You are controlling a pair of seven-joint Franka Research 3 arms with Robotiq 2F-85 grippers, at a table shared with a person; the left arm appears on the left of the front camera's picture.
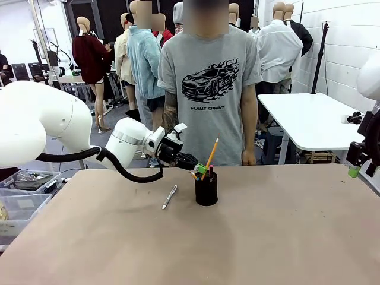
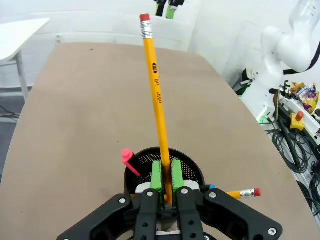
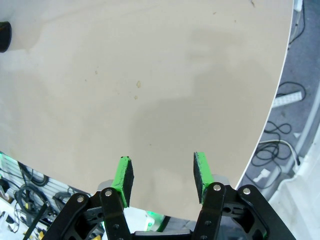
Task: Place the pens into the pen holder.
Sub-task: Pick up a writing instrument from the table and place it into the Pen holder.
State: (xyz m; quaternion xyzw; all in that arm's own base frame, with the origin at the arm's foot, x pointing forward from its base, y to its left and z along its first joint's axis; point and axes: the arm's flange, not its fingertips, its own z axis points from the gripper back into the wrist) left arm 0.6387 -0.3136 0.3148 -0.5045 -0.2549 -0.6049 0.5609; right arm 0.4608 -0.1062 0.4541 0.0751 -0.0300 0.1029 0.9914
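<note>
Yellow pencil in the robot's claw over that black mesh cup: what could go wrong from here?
1. The left gripper pinches the yellow wooden pencil near its lower end, tilted; once released it may tip out.
2. The gripper hangs right at the rim of the black wire-mesh pen holder; pulling away could knock it over.
3. The silver-white pen lies on the brown table close by and might get bumped.

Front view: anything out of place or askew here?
One silver-white pen lies loose on the table, left of the pen holder. The yellow pencil leans over the holder, clamped by the left gripper.
</note>
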